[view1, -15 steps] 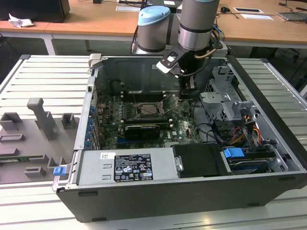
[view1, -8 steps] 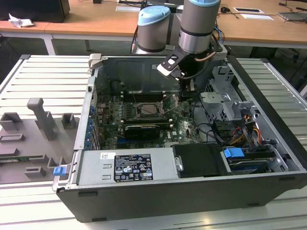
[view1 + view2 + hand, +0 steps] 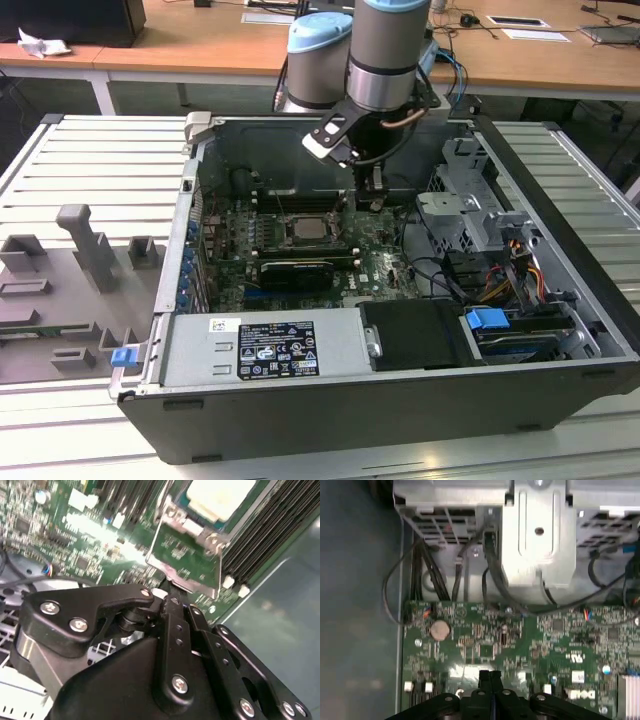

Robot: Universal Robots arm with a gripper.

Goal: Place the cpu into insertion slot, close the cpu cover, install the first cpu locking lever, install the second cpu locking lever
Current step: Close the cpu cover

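CPU (image 3: 303, 229) already sits in the insertion slot (image 3: 183, 499), pale top up, mid-board inside the open PC case (image 3: 330, 400); case lies on its side on the ribbed metal desk (image 3: 90, 160). Arm comes down into the case from the far side; end effector (image 3: 375, 190) hangs low over the green mobo (image 3: 485, 640), just beside the slot on the exterior view's right.

In the second wrist view the cpu cover (image 3: 218, 562) is not down over the chip; it's flipped open beside the slot, green board showing thru its square cut-out. End effector (image 3: 170, 587) is clenched, black fingertips pressed together w/ no gap, right at the cover's free edge; can't tell if they pinch that edge or just touch it. The first wrist view shows the same closed tips (image 3: 490, 676) over the board, coin cell (image 3: 440, 629) nearby, grey drive cage (image 3: 540, 535) and black cables beyond.
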